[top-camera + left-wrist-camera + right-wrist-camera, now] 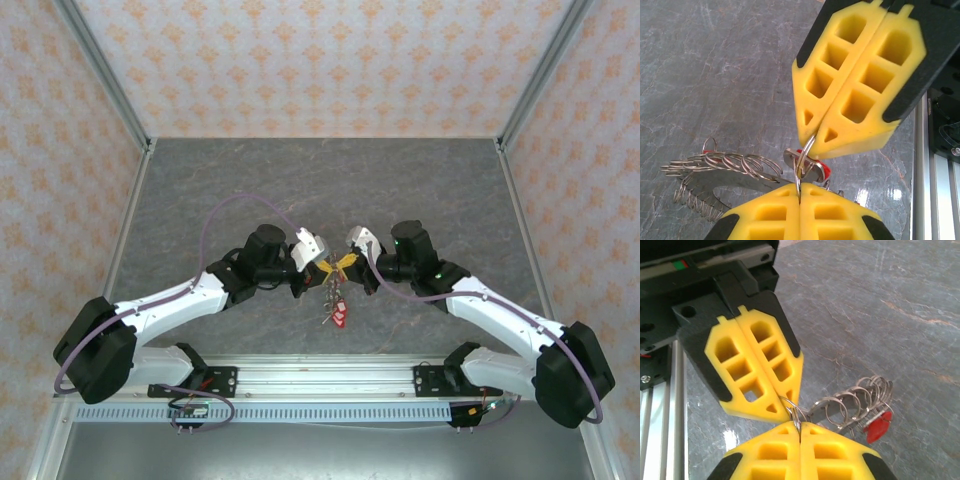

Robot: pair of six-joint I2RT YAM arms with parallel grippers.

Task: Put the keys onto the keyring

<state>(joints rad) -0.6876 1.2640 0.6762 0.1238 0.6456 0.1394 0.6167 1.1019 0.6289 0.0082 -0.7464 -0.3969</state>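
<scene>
**Table centre.** The left gripper (pixel 328 263) and right gripper (pixel 346 261) meet tip to tip. The jaws of each are clamped on one small wire ring (pixel 801 167). No passage exists between them.

**Near side.** The keyring (pixel 730 180) and the keys (pixel 337 308) occupy the gap between the tips and the rail (pixel 320 378). The left arm (pixel 170 305) and right arm (pixel 500 310) slant from the near corners to the centre and fence off that strip. A purple cable (pixel 215 222) loops above the left arm.

**Far side.** The far half of the table (pixel 330 175) is bare up to the back wall (pixel 330 60). The side walls (pixel 50 150) bound it left and right.
</scene>
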